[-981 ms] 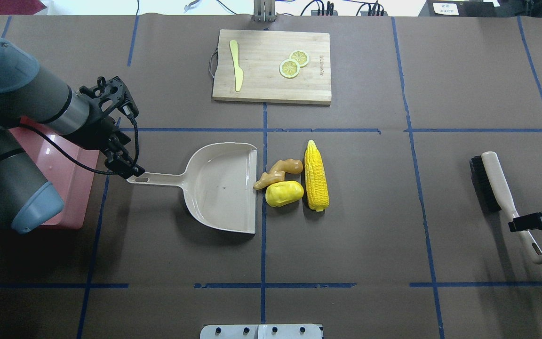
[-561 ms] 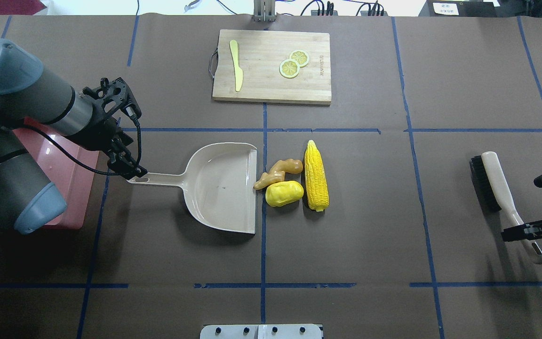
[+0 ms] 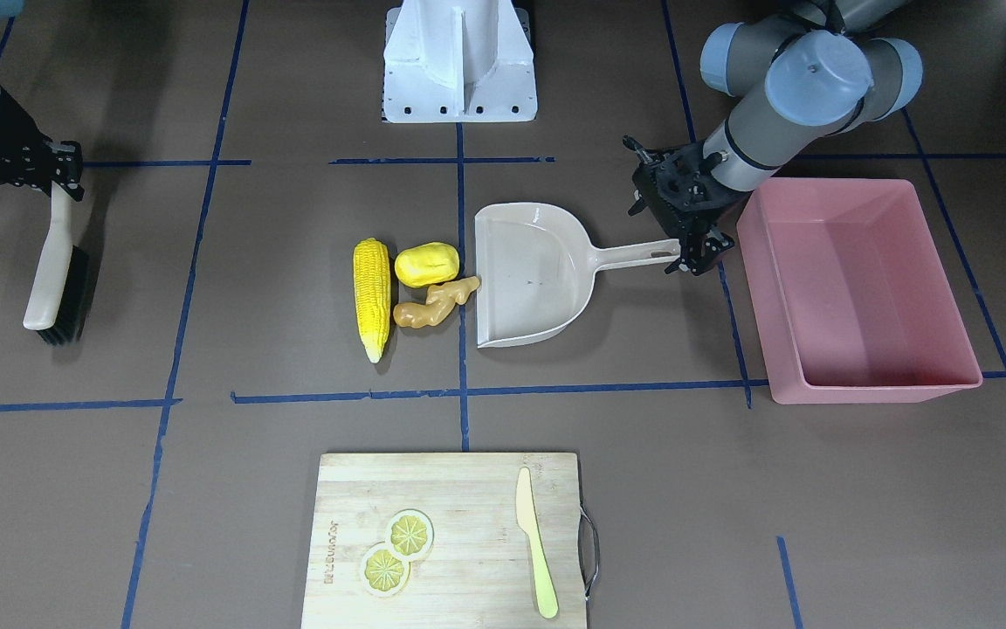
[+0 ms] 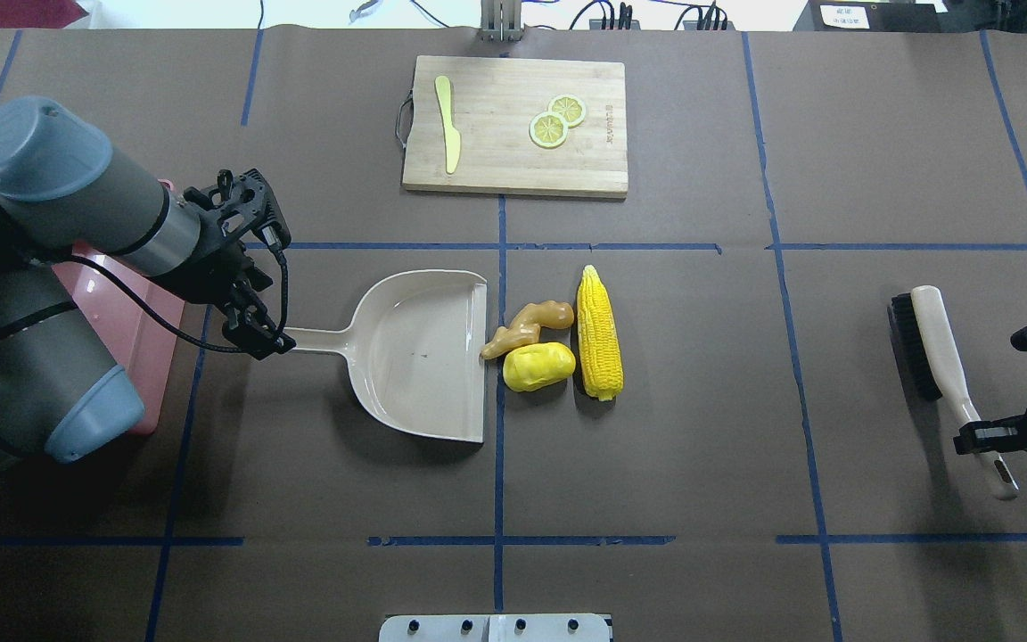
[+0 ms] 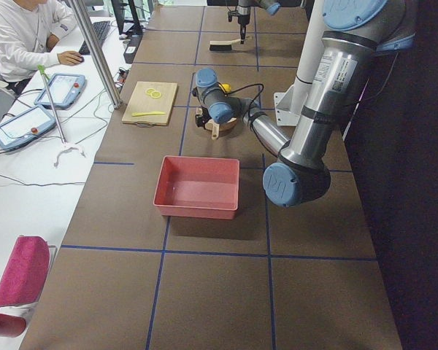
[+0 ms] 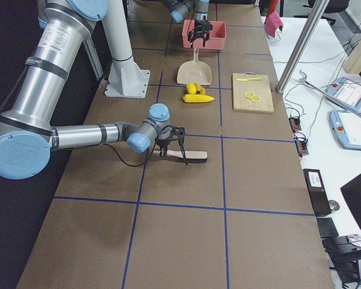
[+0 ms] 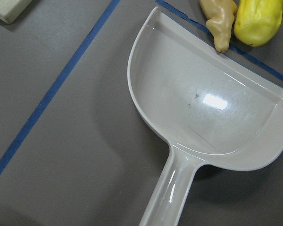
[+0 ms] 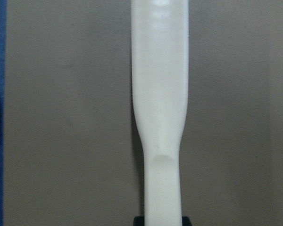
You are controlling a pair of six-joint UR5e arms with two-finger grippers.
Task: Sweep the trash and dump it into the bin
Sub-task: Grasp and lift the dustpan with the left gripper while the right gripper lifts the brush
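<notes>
My left gripper [image 4: 262,341] sits right over the free end of the dustpan [image 4: 424,357] handle, with its open fingers still well above it. Those fingers are not pressing it. My wrist camera looks straight along the handle into the pan's bowl, which lies flat on the table [image 4: 701,446] with its open edge facing away from me. My right gripper [image 4: 981,437] is pinched on the pale handle of the brush [image 4: 932,334], close to its free end, and the dark bristles point toward the middle of the table. Out past the dustpan's open edge lies the trash, all on the table. The ginger [image 4: 527,328] has one tip touching that edge. The potato [image 4: 538,366] is pressed up beside the ginger. The corn cob [image 4: 598,332] lies just beyond them both, parallel to the pan's edge. The bin [image 3: 852,279] stands on the table on my left side, near the end of the dustpan handle, and my left arm reaches in past one of its corners. Across the table, well away from the trash, is a cutting board [image 4: 513,160] with a knife [image 4: 448,125] and two lemon slices [image 4: 556,120] on it.
</notes>
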